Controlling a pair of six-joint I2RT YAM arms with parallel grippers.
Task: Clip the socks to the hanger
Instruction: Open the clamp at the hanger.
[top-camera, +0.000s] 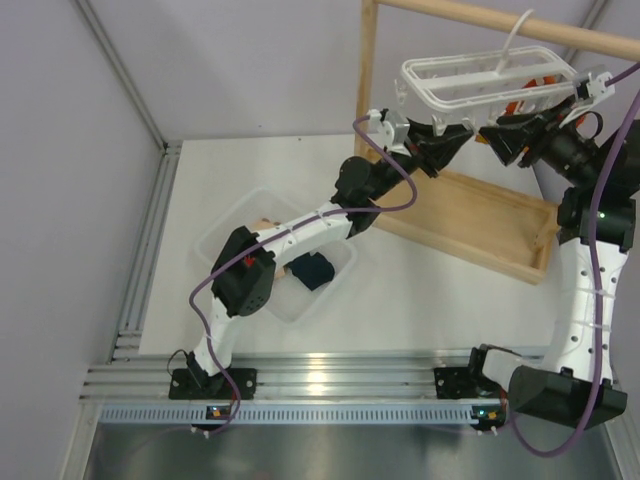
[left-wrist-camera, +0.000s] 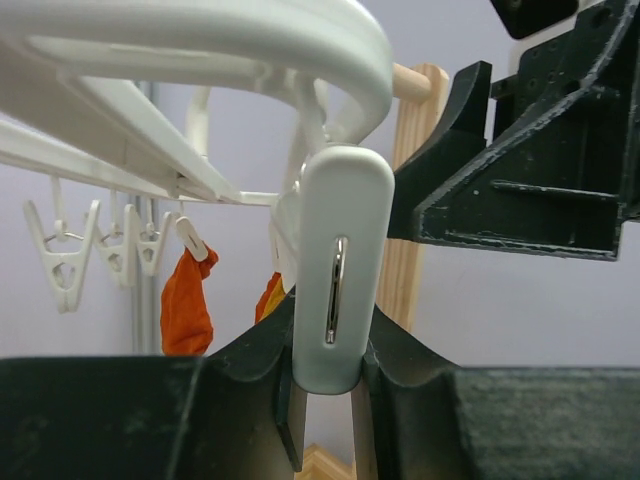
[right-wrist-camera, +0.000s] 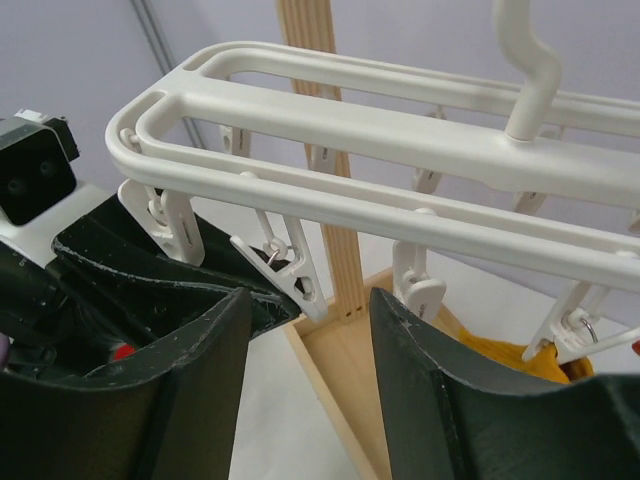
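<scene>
The white hanger (top-camera: 490, 80) hangs by its hook from the wooden rod. My left gripper (top-camera: 452, 143) reaches up under its left end and is shut on a dangling white clip (left-wrist-camera: 338, 270); in the left wrist view the gripper (left-wrist-camera: 330, 345) squeezes the clip's lower end. My right gripper (top-camera: 500, 135) faces it from the right; it is open and empty (right-wrist-camera: 310, 310), just below the hanger frame (right-wrist-camera: 350, 130) with a loose clip (right-wrist-camera: 290, 270) hanging over the gap. The navy sock (top-camera: 313, 270) lies in the clear bin (top-camera: 225, 235). The red sock is mostly hidden under my left arm.
Orange socks (left-wrist-camera: 185, 300) and a yellow one (right-wrist-camera: 500, 355) hang from other clips. The light wooden rack has an upright post (top-camera: 368, 70) and a base tray (top-camera: 470, 225) under the hanger. An aluminium frame rail (top-camera: 150, 240) edges the table's left.
</scene>
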